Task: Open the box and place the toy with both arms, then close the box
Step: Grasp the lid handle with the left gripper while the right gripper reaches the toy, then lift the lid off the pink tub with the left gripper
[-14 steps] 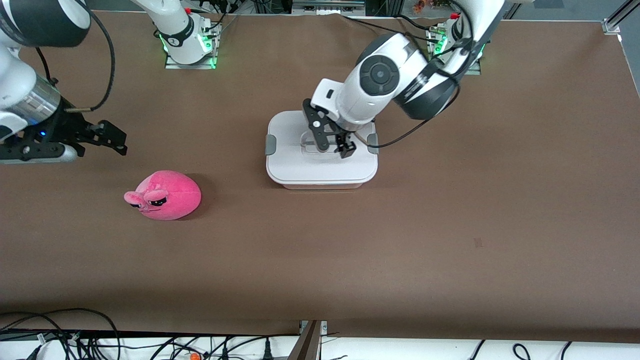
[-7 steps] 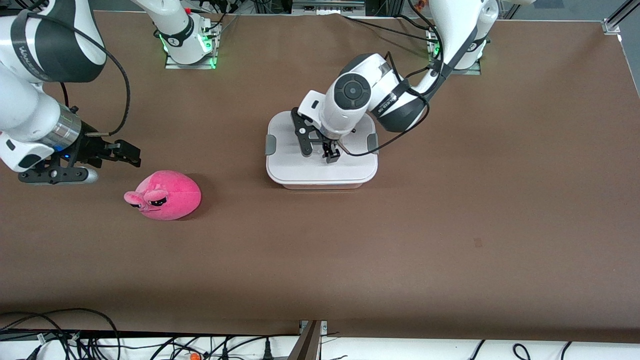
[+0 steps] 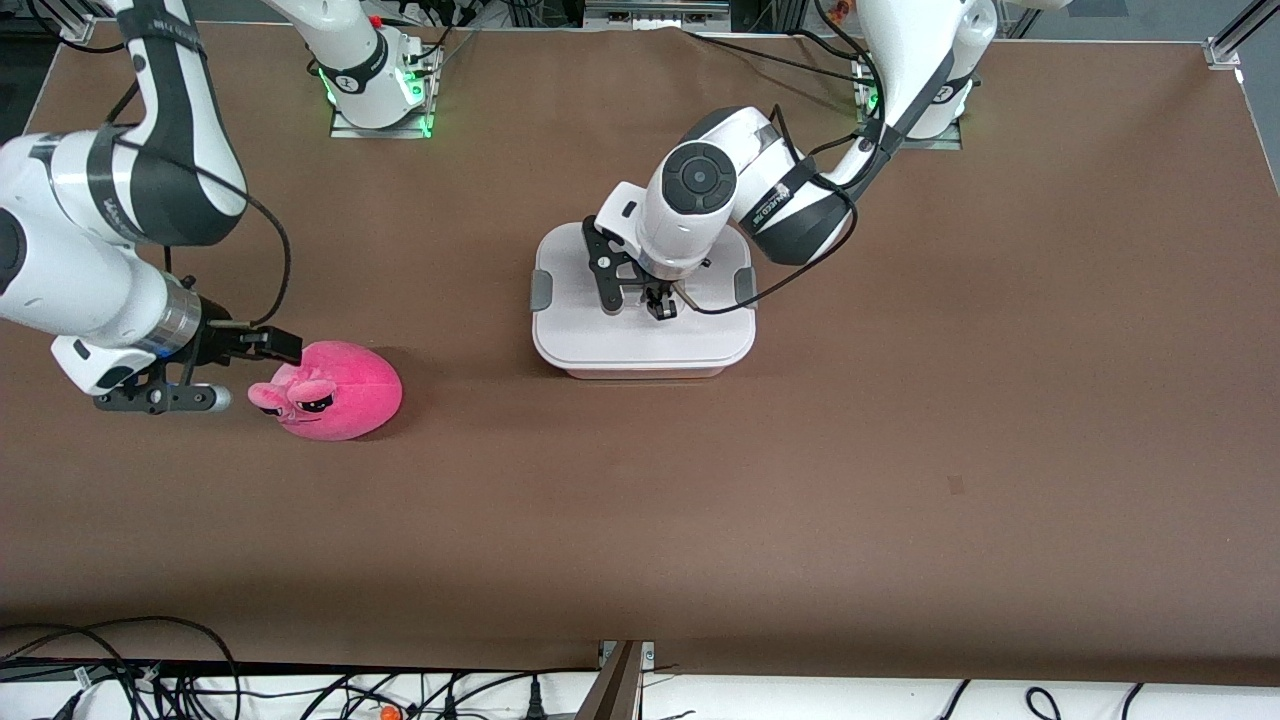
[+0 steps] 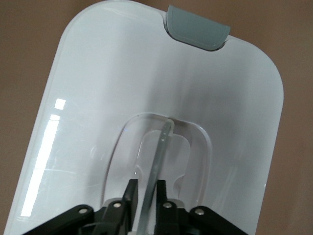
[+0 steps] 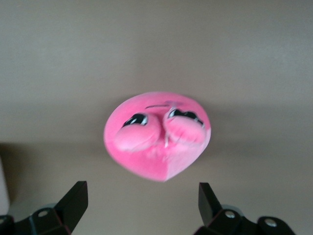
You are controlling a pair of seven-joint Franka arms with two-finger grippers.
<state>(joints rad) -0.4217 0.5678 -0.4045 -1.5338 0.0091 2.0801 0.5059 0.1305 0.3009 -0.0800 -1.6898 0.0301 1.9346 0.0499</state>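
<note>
Bare table (image 3: 900, 450) surrounds box (image 3: 600, 340) and toy (image 3: 345, 385), well apart.

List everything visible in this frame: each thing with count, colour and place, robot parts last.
box: one, pinkish tub with white lid on, grey end clips, mid-table.
lid handle: one, clear, recessed in the lid's centre.
toy: one, bright pink, on the table toward the right arm's end, nearer the front camera than the box.
table: one, brown.
cables: several, black, along the table's edge by the front camera.
left gripper: one, black, closing on the lid handle.
right gripper: one, black, open, well above the toy, facing it.
</note>
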